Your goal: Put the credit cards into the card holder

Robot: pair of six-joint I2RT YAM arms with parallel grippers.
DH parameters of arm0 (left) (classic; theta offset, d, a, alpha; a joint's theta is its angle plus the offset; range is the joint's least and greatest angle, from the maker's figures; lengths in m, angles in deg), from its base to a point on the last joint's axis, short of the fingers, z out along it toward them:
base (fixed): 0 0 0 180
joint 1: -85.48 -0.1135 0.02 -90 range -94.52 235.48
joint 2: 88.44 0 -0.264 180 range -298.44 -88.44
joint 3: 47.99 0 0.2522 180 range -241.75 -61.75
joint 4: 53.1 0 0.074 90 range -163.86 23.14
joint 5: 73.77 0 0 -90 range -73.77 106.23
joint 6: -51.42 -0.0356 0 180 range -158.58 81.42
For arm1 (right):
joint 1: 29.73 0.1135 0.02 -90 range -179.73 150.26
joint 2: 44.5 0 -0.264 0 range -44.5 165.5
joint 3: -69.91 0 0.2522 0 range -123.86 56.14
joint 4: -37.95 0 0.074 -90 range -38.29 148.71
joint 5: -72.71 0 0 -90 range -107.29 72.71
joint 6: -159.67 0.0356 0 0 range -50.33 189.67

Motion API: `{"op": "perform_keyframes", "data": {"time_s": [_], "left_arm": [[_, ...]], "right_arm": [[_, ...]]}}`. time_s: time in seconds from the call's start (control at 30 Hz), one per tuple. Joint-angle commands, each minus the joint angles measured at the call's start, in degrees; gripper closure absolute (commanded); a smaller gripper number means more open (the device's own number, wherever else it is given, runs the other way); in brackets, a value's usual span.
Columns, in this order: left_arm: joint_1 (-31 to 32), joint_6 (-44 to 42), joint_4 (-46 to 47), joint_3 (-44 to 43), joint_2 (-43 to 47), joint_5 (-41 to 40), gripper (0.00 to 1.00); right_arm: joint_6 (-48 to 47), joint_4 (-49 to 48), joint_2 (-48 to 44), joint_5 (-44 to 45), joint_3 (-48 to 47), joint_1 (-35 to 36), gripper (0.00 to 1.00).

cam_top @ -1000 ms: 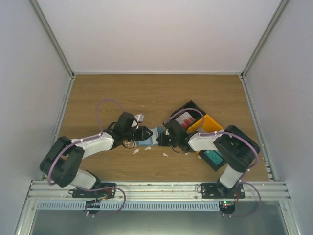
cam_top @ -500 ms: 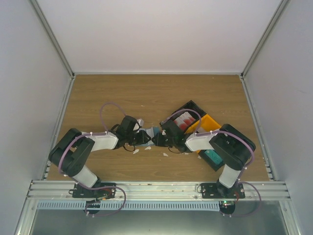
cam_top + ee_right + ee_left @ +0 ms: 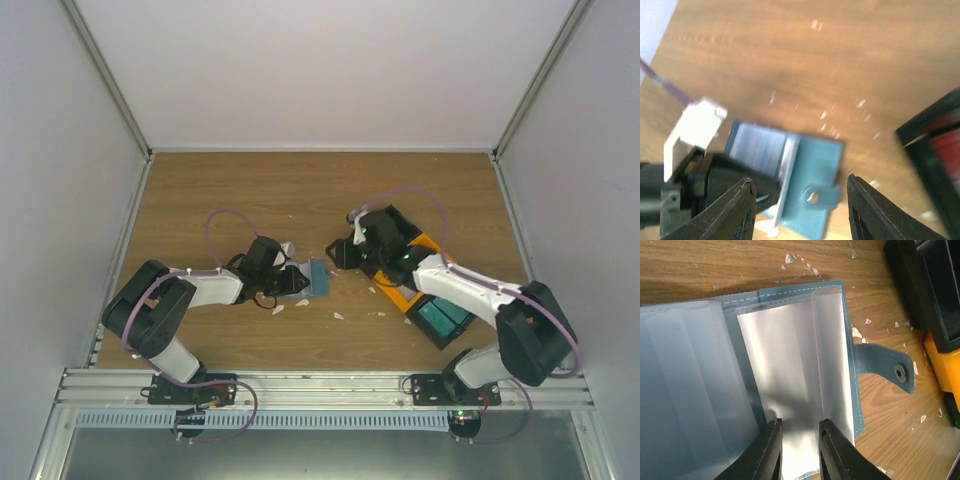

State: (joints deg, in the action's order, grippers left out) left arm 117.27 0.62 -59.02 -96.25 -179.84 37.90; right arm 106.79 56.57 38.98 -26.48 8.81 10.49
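Top external view shows the left gripper part open over a clear pocket of the flat teal-blue card holder, likely pinning it open on the scrap-flecked wooden table, while the right gripper hangs spread and empty beside the black plastic bin holding red-patched credit cards, with white walls around.

Setup's a wood-grain table boxed in by plain whitish panels: a back wall, a left wall and a right wall. Thin metal posts run up the far corners, and a ribbed aluminium rail lines the near edge. Lighting is soft and even, probably from overhead, though the source is out of shot.
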Motion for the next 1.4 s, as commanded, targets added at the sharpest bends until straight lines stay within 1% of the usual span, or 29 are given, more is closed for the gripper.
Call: {"op": "perform_keyframes", "data": {"time_s": [0.0, 0.07, 0.17, 0.3, 0.47, 0.6, 0.67, 0.77, 0.93, 1.0, 1.1, 1.37], "left_arm": [[0.2, -2.67, 0.76, -1.77, 0.5, 1.95, 0.76], [0.2, -3.53, 0.16, -2.81, -0.5, 3.38, 0.82], [0.22, -4.5, -0.77, -4.6, -2.33, 4.95, 0.85], [0.2, -5.61, -2.68, -6.34, -4.13, 4.62, 0.86], [0.2, -6.44, -5.07, -7.01, -5.99, 3.72, 0.86], [0.2, -6.99, -5.64, -6.48, -7.19, 3.23, 0.86], [0.2, -6.95, -5.77, -6.41, -7.55, 3.2, 0.86], [0.2, -6.73, -5.81, -6.44, -7.74, 2.75, 0.86], [0.2, -6.69, -6.27, -6.91, -8.25, 2.37, 0.86], [0.18, -6.83, -6.13, -6.96, -8.32, 2.68, 0.86], [0.12, -7.02, -5.24, -6.65, -7.97, 3.09, 0.86], [-0.06, -7.29, -5.29, -6.72, -7.75, 3.13, 0.86]], "right_arm": [[-14.54, 15.72, -2.95, 2.12, -6.73, -6.6, 0.5], [-18.07, 19.59, -2.14, 0.91, -8.8, -10.04, 0.54], [-22.25, 24.01, 0.34, -0.71, -11.75, -13.01, 0.58], [-28.31, 29.28, 6.33, -0.44, -17.5, -14.69, 0.63], [-32.34, 33.3, 14.04, 2.84, -23.73, -16.14, 0.72], [-34.06, 34.92, 17.36, 4.7, -25.29, -17.24, 0.74], [-34.7, 35.41, 18.54, 4.88, -25.44, -17.44, 0.71], [-35.41, 35.46, 20.72, 4.19, -25.5, -17.46, 0.6], [-36.39, 34.67, 24.29, 3.57, -26.32, -17.48, 0.53], [-37.51, 33.97, 25.03, 3.05, -26.37, -17.52, 0.48], [-39.3, 34.33, 26.81, 2.77, -27.53, -17.51, 0.47], [-39.76, 34.65, 28.9, 2.06, -28.34, -17.54, 0.47]]}}
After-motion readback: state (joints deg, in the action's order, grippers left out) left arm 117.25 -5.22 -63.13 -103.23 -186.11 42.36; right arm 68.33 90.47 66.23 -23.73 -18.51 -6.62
